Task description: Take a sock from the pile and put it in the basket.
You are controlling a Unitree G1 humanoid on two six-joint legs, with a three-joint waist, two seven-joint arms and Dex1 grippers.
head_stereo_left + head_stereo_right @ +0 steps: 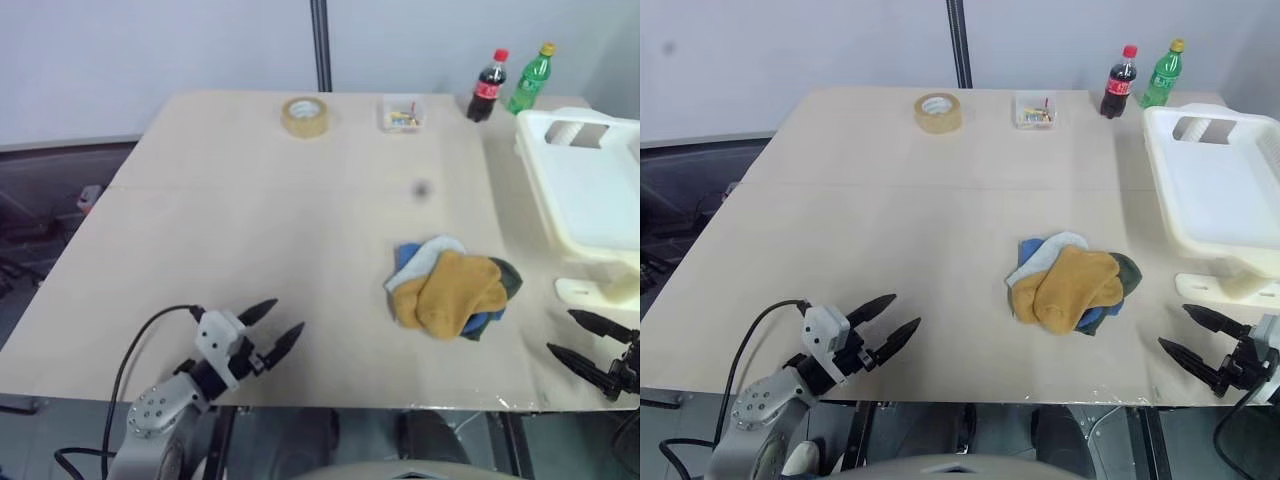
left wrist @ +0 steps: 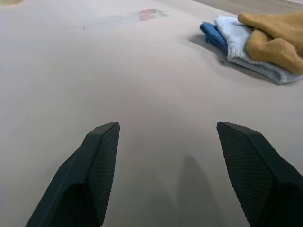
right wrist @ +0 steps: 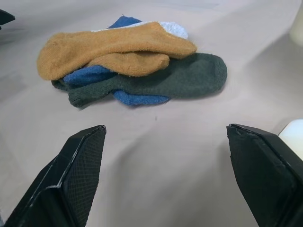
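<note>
The pile (image 1: 450, 290) lies on the table right of centre, a small heap with a mustard-yellow sock (image 3: 109, 45) on top of a dark green sock (image 3: 180, 78), a blue sock (image 3: 137, 98) and a light grey sock (image 2: 251, 52). The cream-white basket (image 1: 585, 185) stands at the table's right side. My left gripper (image 1: 277, 332) is open near the front left edge, well left of the pile. My right gripper (image 1: 1190, 335) hovers open at the front right, just right of the pile and in front of the basket. Both grippers hold nothing.
At the far edge stand a roll of tape (image 1: 304, 116), a small clear box (image 1: 402, 113), a cola bottle (image 1: 488, 86) and a green bottle (image 1: 530, 79). A black cable (image 1: 135, 360) runs along my left arm.
</note>
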